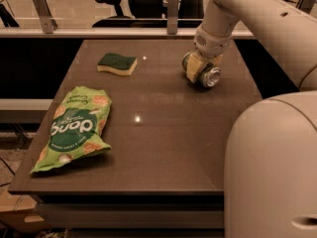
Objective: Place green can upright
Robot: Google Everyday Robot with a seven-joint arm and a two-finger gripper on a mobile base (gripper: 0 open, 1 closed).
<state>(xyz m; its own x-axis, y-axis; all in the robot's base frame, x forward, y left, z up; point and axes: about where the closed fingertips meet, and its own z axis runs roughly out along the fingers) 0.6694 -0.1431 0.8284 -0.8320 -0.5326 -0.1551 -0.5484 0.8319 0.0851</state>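
Note:
The green can [207, 75] lies on its side at the far right of the dark table [163, 148], its shiny silver end facing the front right. My gripper [198, 68] comes down from the arm above and is shut on the can, with one pale finger [193, 69] across the can's left side. The other finger is hidden behind the can. The can's body is mostly covered by the gripper.
A green-topped yellow sponge [117, 64] lies at the far left-middle. A large green snack bag [74, 128] lies flat by the left edge. The robot's pale body [272, 167] blocks the front right corner. Chairs and a rail stand behind the table.

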